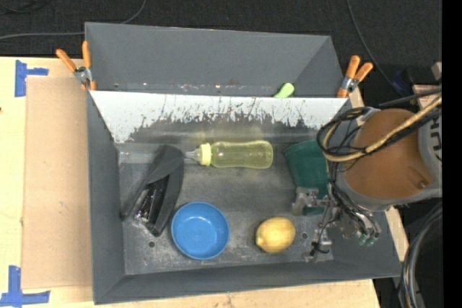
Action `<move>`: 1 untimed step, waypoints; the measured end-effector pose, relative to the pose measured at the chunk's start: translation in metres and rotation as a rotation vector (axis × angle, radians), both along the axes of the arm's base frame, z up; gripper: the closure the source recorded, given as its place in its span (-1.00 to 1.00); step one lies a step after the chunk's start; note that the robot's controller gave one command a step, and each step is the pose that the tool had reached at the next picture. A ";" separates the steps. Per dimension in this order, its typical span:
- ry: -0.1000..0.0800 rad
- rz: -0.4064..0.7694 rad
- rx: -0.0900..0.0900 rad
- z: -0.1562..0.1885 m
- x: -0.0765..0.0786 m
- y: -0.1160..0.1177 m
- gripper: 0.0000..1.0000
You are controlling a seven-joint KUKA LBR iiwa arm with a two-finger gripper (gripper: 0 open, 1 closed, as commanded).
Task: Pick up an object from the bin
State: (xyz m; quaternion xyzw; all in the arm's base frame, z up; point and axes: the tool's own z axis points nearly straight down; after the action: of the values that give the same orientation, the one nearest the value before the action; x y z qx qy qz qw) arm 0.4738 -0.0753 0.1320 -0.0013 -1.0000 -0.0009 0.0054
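Grey bin (pixel 209 65), pincer (pixel 317 243) beside yellow lemon (pixel 275 235), blue bowl (pixel 200 229) nearby

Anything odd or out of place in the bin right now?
Mostly normal clutter. One oddity: a small bright green piece sits up at the top edge of the back wall, not on the floor. The bottle lies on its side; no spill visible.

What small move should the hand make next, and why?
Probably a short shift toward the view's left, to come over the yellow lemon. The hand hangs low near the right wall of the bin, beside the lemon and not above it, and a dark green thing lies as near.
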 end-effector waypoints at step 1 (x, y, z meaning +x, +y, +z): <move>-0.008 0.004 -0.001 0.003 0.002 0.000 -1.00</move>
State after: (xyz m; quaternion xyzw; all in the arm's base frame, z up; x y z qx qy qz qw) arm 0.4759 -0.0749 0.1354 0.0009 -1.0000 -0.0004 0.0017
